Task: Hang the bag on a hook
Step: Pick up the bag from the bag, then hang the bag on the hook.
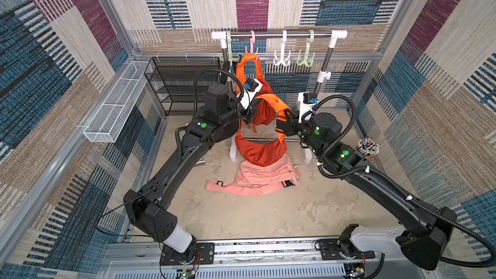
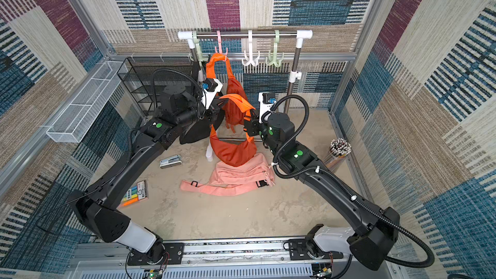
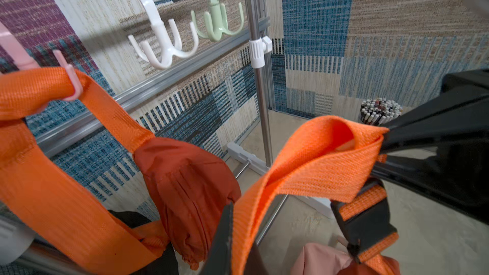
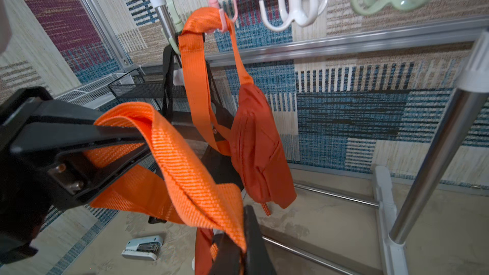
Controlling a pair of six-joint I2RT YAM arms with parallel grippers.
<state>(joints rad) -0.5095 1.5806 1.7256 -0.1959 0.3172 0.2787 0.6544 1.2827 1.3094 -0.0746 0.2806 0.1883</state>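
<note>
Midair, right gripper (image 3: 381,151) pinches a ribbed, woven orange strap (image 3: 317,160).

Patchwork woven wall panels (image 1: 349,1) in blue, maroon and beige enclose a mottled sandy floor (image 1: 268,216); a black mesh shelf (image 1: 182,84) stands beside a white wire basket (image 1: 115,108)

Twin high overviews; both wrist close-ups facing the shared rack (image 3: 260,88)

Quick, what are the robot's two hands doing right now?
Left gripper: shut on the orange strap.
Right gripper: shut on the same orange strap.
</note>
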